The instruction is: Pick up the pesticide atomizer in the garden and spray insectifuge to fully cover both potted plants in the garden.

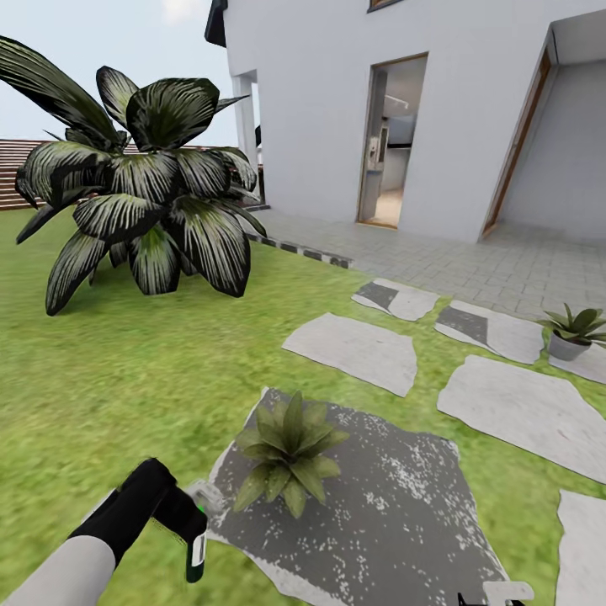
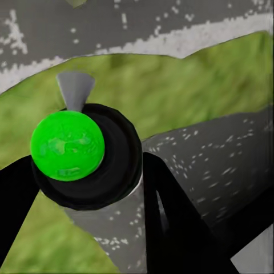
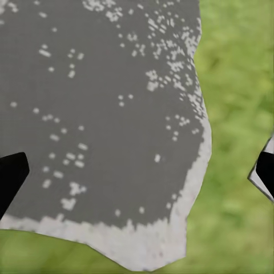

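**Atomizer in the left end effector, beside the near potted plant**

We see the left end effector [image 1: 192,520] clamped on the pesticide atomizer [image 1: 196,551], which hangs over the grass just beside the edge of the dark wet stepping stone [image 1: 396,513]. In the left wrist view, the black fingers [image 2: 171,217] press on either side of the bottle [image 2: 85,151], whose bright green top faces the camera.

The near potted plant [image 1: 289,453] stands on that dark stone, close to the atomizer. The second potted plant [image 1: 573,330] sits in its grey pot on a pale stone [image 1: 589,364] well beyond the dark stone, toward the paved patio [image 1: 471,261] of the house [image 1: 337,101].

The right end effector [image 3: 140,174] hovers with its fingertips [image 3: 11,174] set wide apart above the dark stone's edge and the lawn [image 3: 240,85], holding nothing. The big striped-leaf plant [image 1: 143,194] stands on the lawn far from the dark stone, with a slatted fence [image 1: 17,168] behind it.
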